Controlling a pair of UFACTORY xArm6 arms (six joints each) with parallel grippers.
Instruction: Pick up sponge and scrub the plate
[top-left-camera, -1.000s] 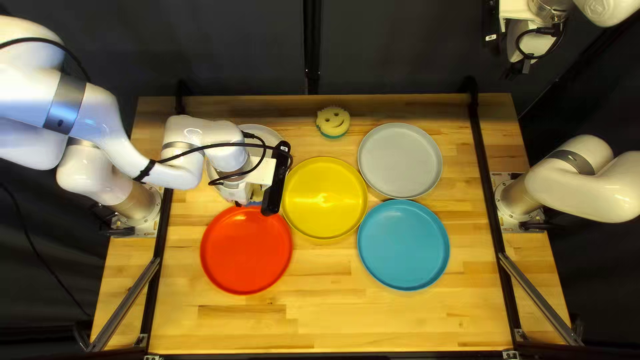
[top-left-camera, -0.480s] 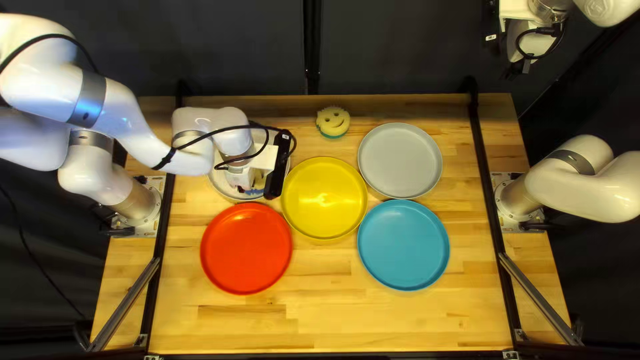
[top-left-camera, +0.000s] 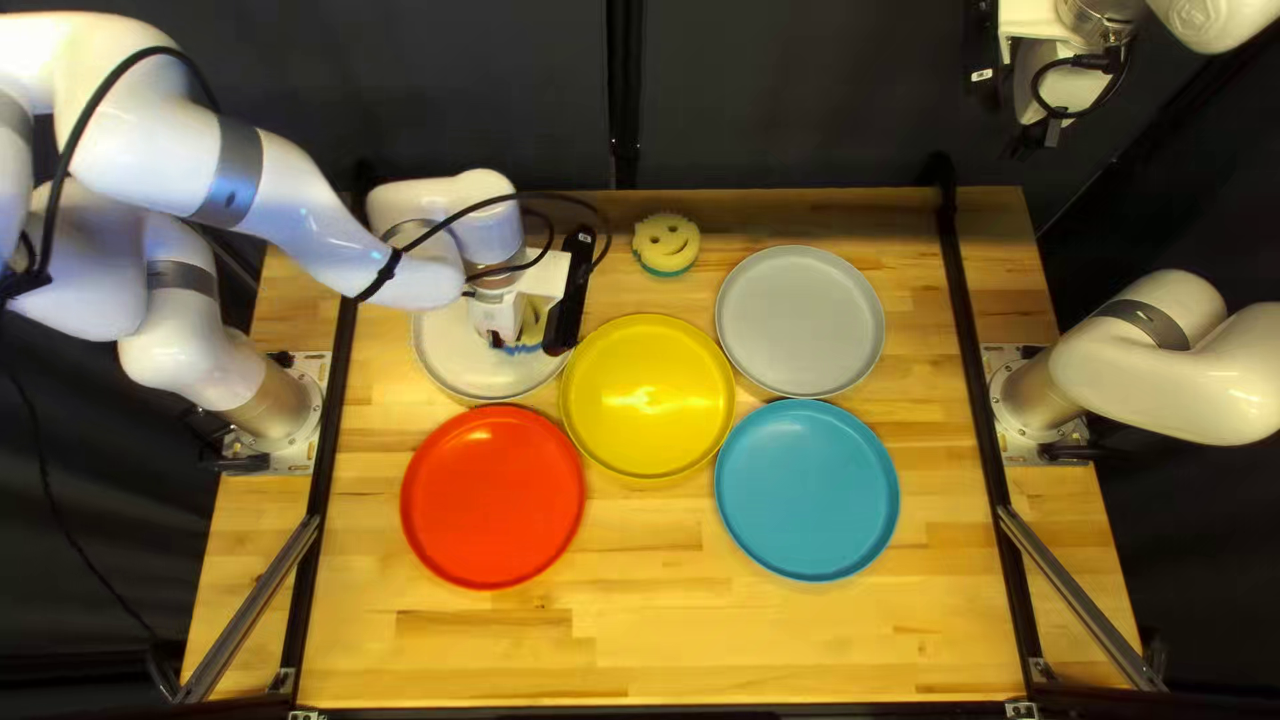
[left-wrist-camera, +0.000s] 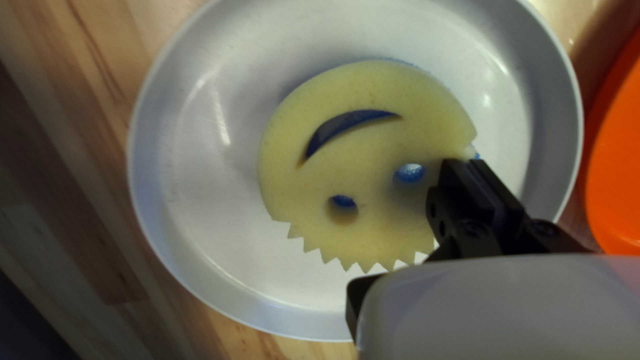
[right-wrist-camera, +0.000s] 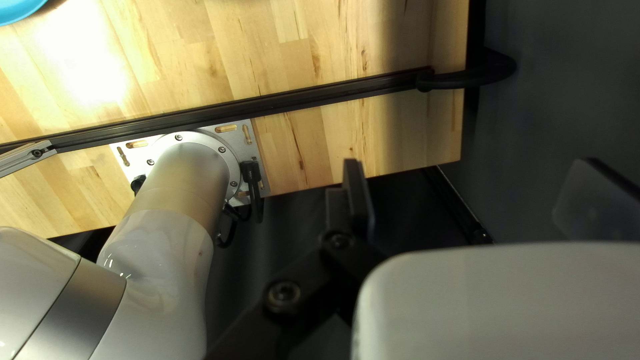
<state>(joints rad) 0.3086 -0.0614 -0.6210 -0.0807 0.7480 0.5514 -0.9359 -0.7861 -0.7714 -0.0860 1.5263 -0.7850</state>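
Note:
Over the white plate (top-left-camera: pixel 454 358) at the upper left of the top left view is my left gripper (top-left-camera: pixel 502 318), partly hiding a yellow sponge (top-left-camera: pixel 534 324) with a blue underside. Seen from the left wrist, the smiling round sponge (left-wrist-camera: pixel 360 160) lies within the plate (left-wrist-camera: pixel 157 160), face up. My left gripper (left-wrist-camera: pixel 470 167) has its fingers close together, pinching the sponge near its edge; the contact itself is partly hidden. My right gripper (top-left-camera: pixel 1034 140) is up beyond the table's far edge; in its wrist view the gripper (right-wrist-camera: pixel 467 193) is open, its fingers wide apart with nothing between.
Red (top-left-camera: pixel 494 496), yellow (top-left-camera: pixel 648 396), blue (top-left-camera: pixel 807 490) and grey (top-left-camera: pixel 800 322) plates lie on the table. A second smiling sponge (top-left-camera: pixel 666 244) rests near the far edge. Black rails (top-left-camera: pixel 980 387) run along both sides.
My left gripper and the sponge have moved toward the table's far edge and slightly right, from the white plate's near side, uncovering more of the plate. The right arm has stayed still.

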